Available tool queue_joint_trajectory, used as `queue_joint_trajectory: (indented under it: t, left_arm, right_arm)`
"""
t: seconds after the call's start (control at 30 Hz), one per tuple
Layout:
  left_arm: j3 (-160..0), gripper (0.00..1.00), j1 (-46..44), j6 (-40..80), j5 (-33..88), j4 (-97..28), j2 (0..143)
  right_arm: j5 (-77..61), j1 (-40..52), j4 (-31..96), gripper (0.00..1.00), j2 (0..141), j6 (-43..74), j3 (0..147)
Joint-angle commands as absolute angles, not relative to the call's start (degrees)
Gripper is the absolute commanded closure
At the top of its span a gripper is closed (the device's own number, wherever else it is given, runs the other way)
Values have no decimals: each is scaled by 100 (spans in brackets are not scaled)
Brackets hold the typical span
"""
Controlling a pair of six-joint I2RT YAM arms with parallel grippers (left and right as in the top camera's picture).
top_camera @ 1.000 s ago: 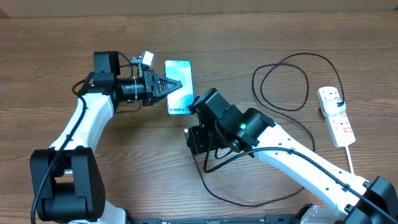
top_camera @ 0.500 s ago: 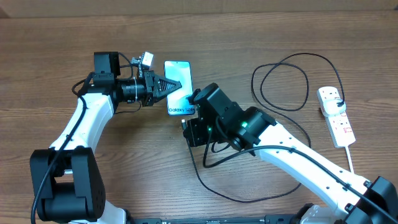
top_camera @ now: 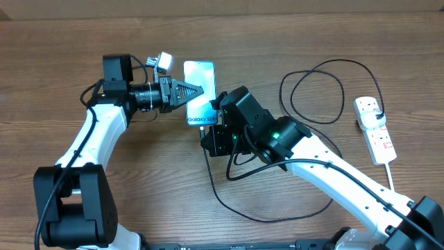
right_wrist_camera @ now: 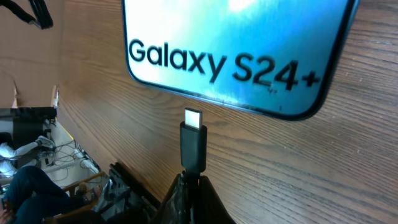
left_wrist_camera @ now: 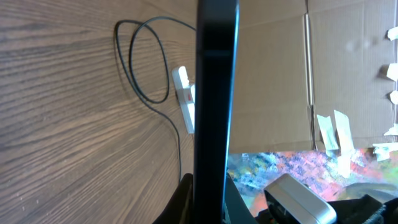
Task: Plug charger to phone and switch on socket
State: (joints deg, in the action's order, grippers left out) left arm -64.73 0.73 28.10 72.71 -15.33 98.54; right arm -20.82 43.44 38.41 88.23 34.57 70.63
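The phone (top_camera: 199, 92) is held screen up above the table (top_camera: 139, 201), a little left of the middle. The left gripper (top_camera: 189, 92) reaches it from the side, and its fingers seem clamped on the long left edge. In the left wrist view the phone shows only as a dark bar seen edge-on, so the fingers themselves cannot be seen there. This hold probably serves to stop the phone from sliding when the plug is pushed in.

The right gripper (right_wrist_camera: 189, 186) has its fingers closed on the black plug (right_wrist_camera: 193, 146) of the charger (top_camera: 282, 94). The metal tip points at the short end of the phone, under the words "Galaxy S24+". It is near this edge but apart from it, and it seems lined up for the port, so the plugging step is not yet done.

The rest of the charger runs under the right arm and makes a loop near the socket (top_camera: 375, 129), which lies well apart at the right edge with its white cord (top_camera: 390, 173). A cardboard wall (left_wrist_camera: 280, 74) stands behind. Nothing lies between plug and phone; the slack charger could pull sideways.
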Motion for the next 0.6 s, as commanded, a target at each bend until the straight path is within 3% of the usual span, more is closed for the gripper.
queue_joint_trajectory:
  t: [0.0, 0.57]
  left_arm:
    - [-6501, 96, 40, 3103, 7638, -1280, 9813]
    - [-6501, 96, 180, 3546, 7819, -840, 9813]
  right_arm:
    - [-2152, 4338, 3750, 96, 8659, 3581, 7017]
    - [-1800, 4217, 3889, 96, 8652, 3769, 7017]
